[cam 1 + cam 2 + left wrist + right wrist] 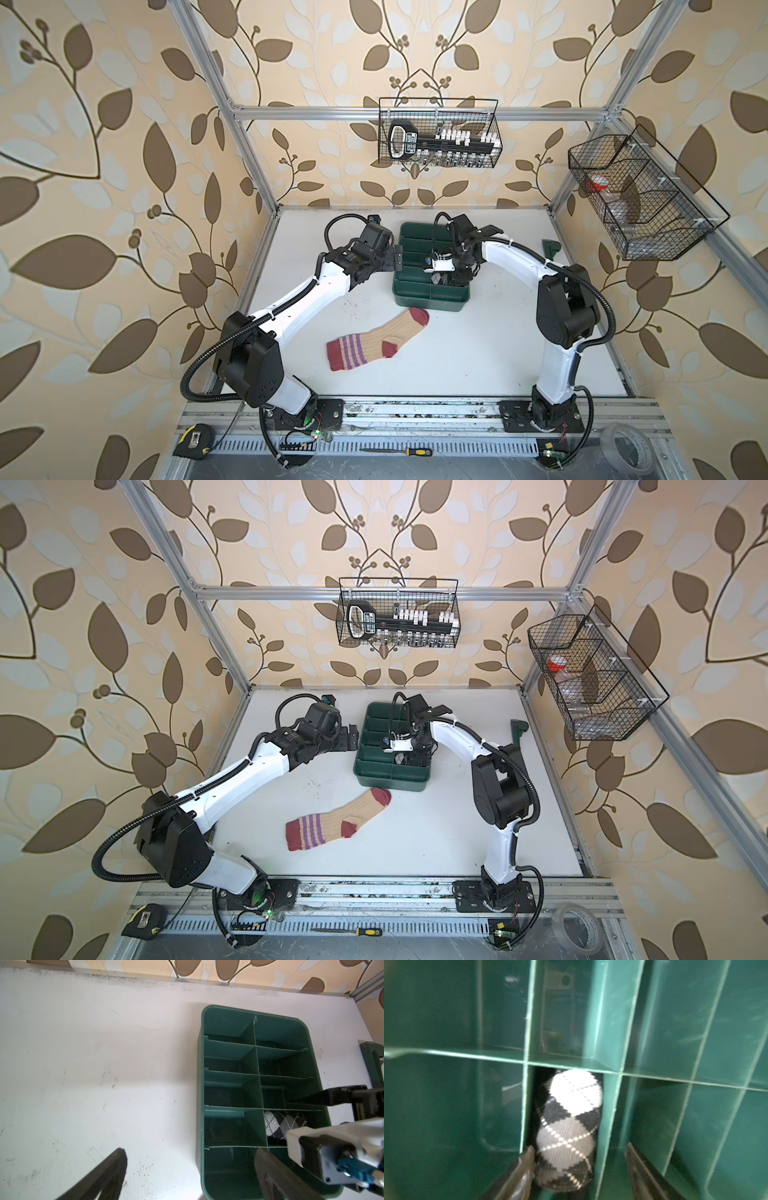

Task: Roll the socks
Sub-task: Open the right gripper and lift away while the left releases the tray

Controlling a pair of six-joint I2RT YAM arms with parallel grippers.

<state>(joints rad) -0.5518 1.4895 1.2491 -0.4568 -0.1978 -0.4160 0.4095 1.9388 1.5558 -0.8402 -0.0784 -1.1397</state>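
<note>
Label on tool [440, 143] in basket [497, 124] too small to read. Rolled argyle sock [569, 1126] sits in R-column cell of bin [428, 306], twd near end. The beige sock [378, 340] lies flat on table [478, 353], long axis diagonal: cuff near-left, toe far-right by bin. L gripper [397, 257] jaws wide, beside bin. R gripper [579, 1147] jaws apart, astride sock + divider [608, 1115], not clamped.

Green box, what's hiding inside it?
A rolled-up black argyle sock sits in one pocket of the green box. The other pockets in view look empty. The right arm covers a few pockets, so those cannot be checked.
</note>
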